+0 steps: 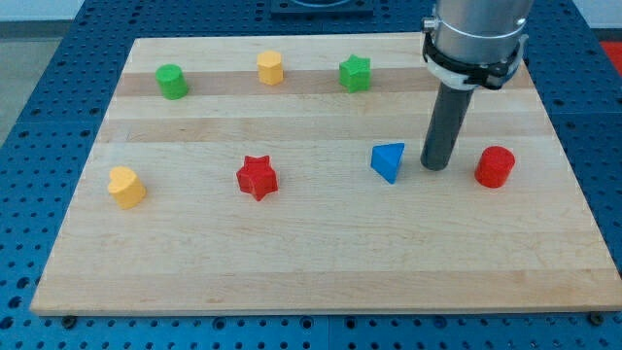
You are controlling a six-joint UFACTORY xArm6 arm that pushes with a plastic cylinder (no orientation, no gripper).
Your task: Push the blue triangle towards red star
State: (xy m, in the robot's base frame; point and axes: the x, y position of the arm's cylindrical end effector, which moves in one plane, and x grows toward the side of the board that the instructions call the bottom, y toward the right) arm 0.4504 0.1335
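The wooden board (321, 282) carries a blue triangle (389, 161), red star (258, 178) and five other blocks.

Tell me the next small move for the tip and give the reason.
Probably slide my tip toward the view's left into the blue triangle. My tip sits just off the triangle's right side, and the red star lies further left, slightly lower, so a leftward push should carry it there.

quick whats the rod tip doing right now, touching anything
My tip: no gripper, holding nothing; it sits just to the view's right of the blue triangle, a small gap between them.
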